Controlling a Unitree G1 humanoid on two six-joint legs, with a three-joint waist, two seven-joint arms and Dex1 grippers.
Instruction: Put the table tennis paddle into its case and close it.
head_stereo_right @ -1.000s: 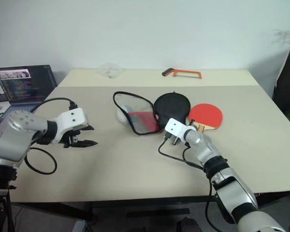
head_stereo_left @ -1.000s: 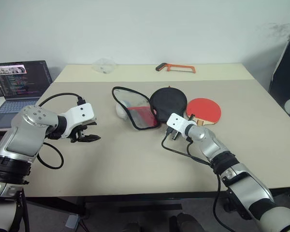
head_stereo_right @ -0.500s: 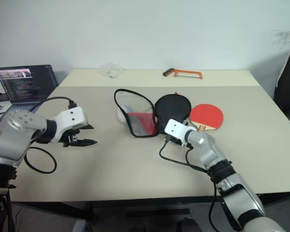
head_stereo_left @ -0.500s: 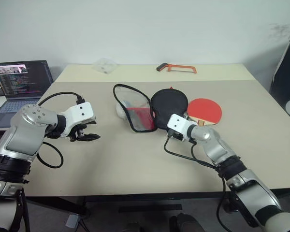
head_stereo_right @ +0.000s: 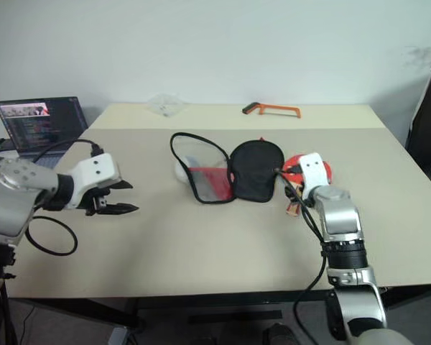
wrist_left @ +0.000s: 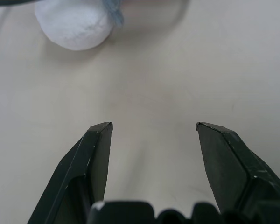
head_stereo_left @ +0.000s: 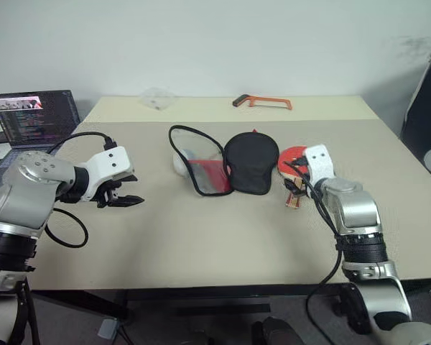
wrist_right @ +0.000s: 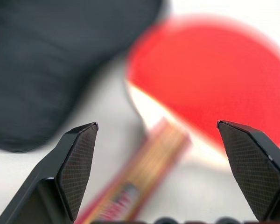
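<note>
1. Paddle (head_stereo_left: 299, 159) lies on the counter (head_stereo_left: 201, 237), just beside the case (head_stereo_left: 226, 164), and it is not inside yet.
2. Your right gripper (wrist_right: 156, 172) hangs over the paddle's handle with its jaws spread wide, holding nothing.
3. Your left gripper (wrist_left: 151, 135) hovers well apart from the case, its jaws released and empty too.
4. You have the whole job left, I think: grab the paddle, slide it into the open case, then zip it.
</note>
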